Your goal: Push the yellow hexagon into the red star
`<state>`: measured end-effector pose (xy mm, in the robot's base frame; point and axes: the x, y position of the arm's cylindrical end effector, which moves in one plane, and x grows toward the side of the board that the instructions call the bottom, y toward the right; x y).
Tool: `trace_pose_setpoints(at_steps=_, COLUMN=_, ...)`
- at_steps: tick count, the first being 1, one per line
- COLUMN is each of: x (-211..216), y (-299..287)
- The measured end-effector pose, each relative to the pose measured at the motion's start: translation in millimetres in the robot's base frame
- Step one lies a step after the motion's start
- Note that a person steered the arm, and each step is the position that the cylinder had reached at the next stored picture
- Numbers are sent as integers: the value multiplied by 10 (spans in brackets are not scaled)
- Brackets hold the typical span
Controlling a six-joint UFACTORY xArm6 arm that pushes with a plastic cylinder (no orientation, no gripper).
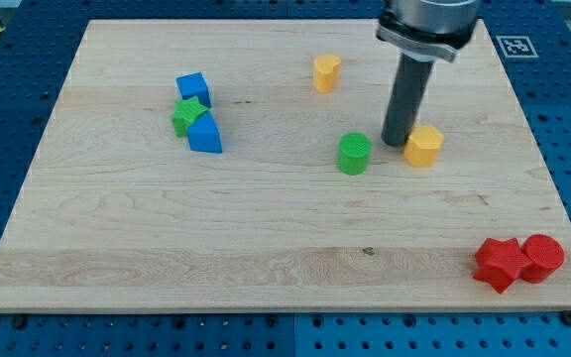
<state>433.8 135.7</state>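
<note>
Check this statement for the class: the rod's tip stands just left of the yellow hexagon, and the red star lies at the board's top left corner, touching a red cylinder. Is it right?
One detail is wrong. The camera view shows the red star at the board's bottom right corner, not its top left. The rest holds: my tip stands just left of the yellow hexagon, and the star touches the red cylinder.

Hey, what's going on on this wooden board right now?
My tip sits against the view's left side of the yellow hexagon block, with the green cylinder block just to its left. The red star block lies far off by the board's bottom right corner, touching a red cylinder block. The hexagon hasn't reached it yet.
</note>
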Motion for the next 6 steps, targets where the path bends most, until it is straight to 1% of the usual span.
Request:
trace_pose_setpoints(at_steps=1, x=212, y=275)
trace_pose_setpoints(at_steps=2, x=-62, y=288)
trace_pose_setpoints(at_steps=3, x=-241, y=652)
trace_pose_setpoints(at_steps=4, x=-45, y=740)
trace_pose_setpoints(at_steps=5, x=217, y=576)
trace_pose_setpoints(at_steps=6, x=432, y=592)
